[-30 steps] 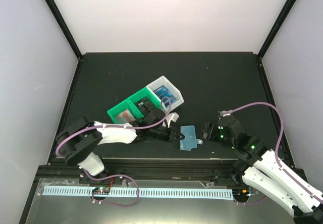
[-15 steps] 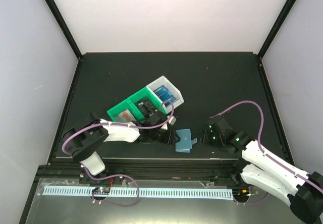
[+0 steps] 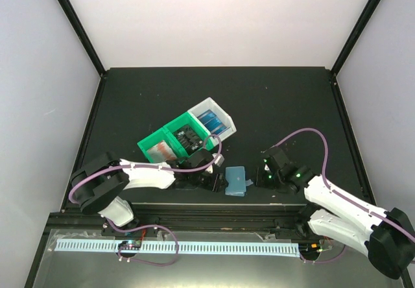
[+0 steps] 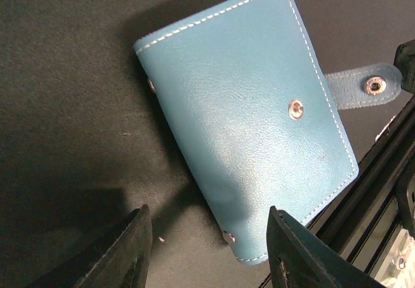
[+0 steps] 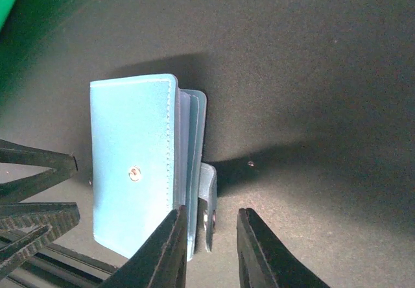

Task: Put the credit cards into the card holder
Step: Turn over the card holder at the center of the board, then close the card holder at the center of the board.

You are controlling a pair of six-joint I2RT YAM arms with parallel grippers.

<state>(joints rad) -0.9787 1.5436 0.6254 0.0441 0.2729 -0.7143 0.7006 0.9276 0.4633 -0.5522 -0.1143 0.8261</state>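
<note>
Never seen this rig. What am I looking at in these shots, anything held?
A left arm and right arm are bolted to the near edge of a black table. The wide shot looks down from above; the other two come from wrist cameras. On the table: a folded teal card holder, plus a green bin and white bin with the credit cards. The left gripper is open, holding nothing. The right gripper has the holder's snap tab between its jaws; whether it pinches is unclear.

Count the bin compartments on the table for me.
3, joined in one diagonal row: a green compartment at the lower left end, a second green compartment in the middle, a white compartment at the upper right end. None appears hidden.
</note>
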